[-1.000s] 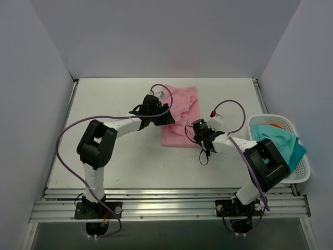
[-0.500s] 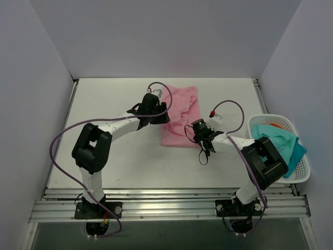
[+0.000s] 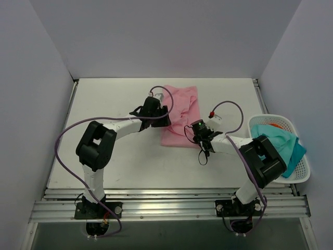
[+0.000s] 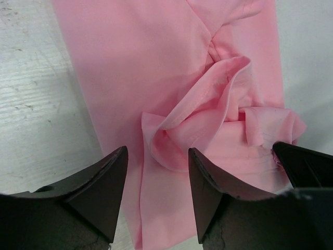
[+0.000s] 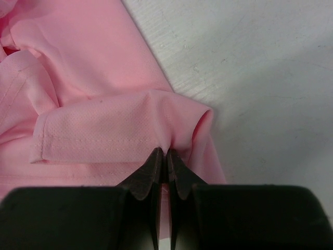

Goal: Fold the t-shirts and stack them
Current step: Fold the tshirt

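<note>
Right wrist view: pinches a hemmed sleeve fold of the pink t-shirt (image 5: 99,78) in the right gripper (image 5: 165,156), jaws pressed together on the cloth. Straddles a rucked ridge with the left gripper (image 4: 157,156), half spread, gripping nothing. Lies crumpled, partly folded, mid-tabletop (image 3: 104,104) nearer the far edge. Looks early: fold unfinished, nothing stacked. Leaves teal cloth (image 3: 281,140) in the basket (image 3: 304,174) at the right edge.

Both arms reach inward.
Left end effector (image 4: 157,156) stands open-jawed; right end effector (image 5: 165,152) pinches the light pink cloth t-shirt (image 5: 93,67).
</note>
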`<state>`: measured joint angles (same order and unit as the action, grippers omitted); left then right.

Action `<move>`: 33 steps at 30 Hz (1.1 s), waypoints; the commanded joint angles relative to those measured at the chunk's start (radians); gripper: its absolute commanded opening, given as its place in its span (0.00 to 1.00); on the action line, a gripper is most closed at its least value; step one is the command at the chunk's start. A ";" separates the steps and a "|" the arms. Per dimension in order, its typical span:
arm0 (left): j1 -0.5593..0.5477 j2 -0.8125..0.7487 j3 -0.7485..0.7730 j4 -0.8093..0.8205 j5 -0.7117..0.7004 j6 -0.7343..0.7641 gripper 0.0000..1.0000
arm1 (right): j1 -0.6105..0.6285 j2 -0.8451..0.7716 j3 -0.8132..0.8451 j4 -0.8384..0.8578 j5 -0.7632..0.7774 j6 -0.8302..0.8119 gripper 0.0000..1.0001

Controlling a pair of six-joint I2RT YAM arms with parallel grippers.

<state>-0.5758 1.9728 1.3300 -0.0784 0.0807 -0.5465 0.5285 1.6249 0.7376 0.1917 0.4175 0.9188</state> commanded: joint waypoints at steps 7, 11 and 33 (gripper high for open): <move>-0.004 0.023 -0.011 0.149 0.087 -0.027 0.63 | -0.019 0.030 -0.014 0.015 0.000 -0.014 0.00; -0.009 0.035 -0.003 0.152 0.096 -0.029 0.63 | -0.021 0.046 -0.010 0.025 -0.005 -0.014 0.00; -0.021 0.070 0.029 0.155 0.097 -0.026 0.62 | -0.056 0.087 -0.020 0.074 -0.043 -0.038 0.00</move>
<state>-0.5903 2.0445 1.3174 0.0353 0.1730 -0.5720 0.4820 1.6814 0.7364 0.3363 0.3908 0.8982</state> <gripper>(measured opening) 0.620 0.012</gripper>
